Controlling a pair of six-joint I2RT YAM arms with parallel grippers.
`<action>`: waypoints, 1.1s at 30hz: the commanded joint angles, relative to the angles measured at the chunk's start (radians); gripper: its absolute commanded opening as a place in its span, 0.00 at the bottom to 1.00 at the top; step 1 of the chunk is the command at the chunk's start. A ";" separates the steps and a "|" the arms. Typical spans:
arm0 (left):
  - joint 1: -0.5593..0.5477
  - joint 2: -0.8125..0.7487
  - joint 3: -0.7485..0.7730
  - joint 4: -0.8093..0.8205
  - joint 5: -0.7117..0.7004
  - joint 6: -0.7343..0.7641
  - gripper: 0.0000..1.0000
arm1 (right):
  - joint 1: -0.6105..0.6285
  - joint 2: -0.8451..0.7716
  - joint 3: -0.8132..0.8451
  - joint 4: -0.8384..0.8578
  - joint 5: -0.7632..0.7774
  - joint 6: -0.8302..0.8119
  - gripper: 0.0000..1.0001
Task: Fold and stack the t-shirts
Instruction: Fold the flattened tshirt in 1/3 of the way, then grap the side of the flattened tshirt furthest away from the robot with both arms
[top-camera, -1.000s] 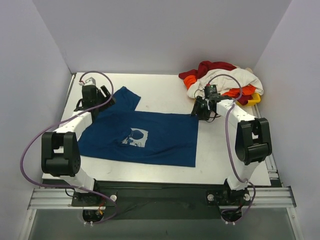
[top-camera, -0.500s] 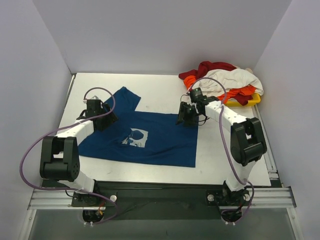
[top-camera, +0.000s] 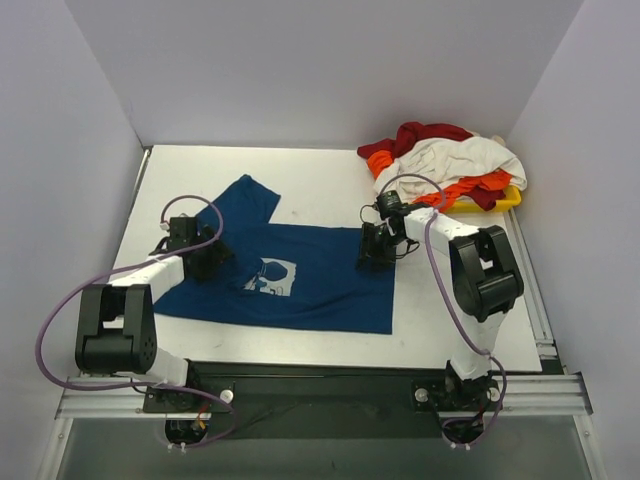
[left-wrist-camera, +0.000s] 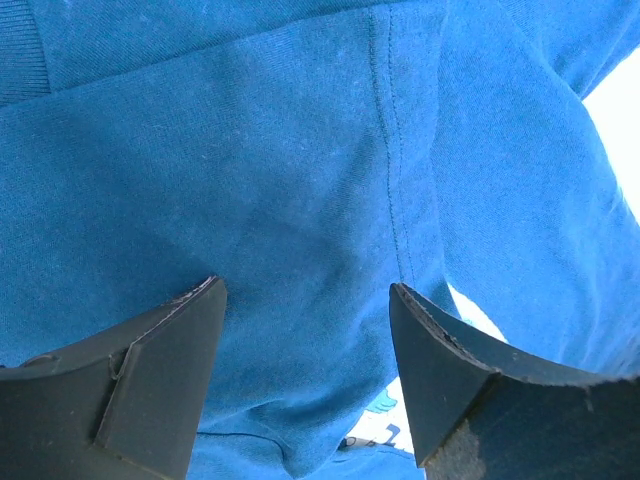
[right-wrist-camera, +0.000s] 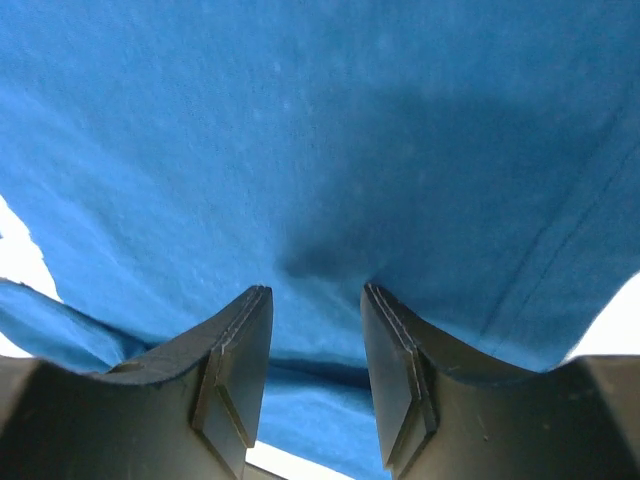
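Table (top-camera: 320, 180): left gripper (left-wrist-camera: 305, 292) spread wide, right gripper (right-wrist-camera: 315, 290) half spread, both released, low over blue shirt (top-camera: 320, 280); pile (top-camera: 450, 160) at 1 o'clock.

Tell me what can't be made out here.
- Top view: yellow tray, mostly buried under the shirt pile; the tangle hides how many shirts.
- Top view: the print on the blue shirt, too small to read; the left wrist view's bottom edge cuts it off.
- Right wrist view: whether the right tool touches cloth; its fingers hide the contact.
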 joint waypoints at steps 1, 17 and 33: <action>0.009 -0.031 -0.041 -0.086 -0.003 -0.025 0.77 | 0.002 0.016 -0.039 -0.044 0.039 -0.012 0.42; 0.015 -0.233 -0.166 -0.216 -0.042 -0.092 0.78 | 0.025 -0.075 -0.209 -0.056 0.054 0.031 0.41; 0.012 -0.265 -0.129 -0.267 -0.063 -0.052 0.78 | 0.051 -0.156 -0.272 -0.105 0.074 0.050 0.41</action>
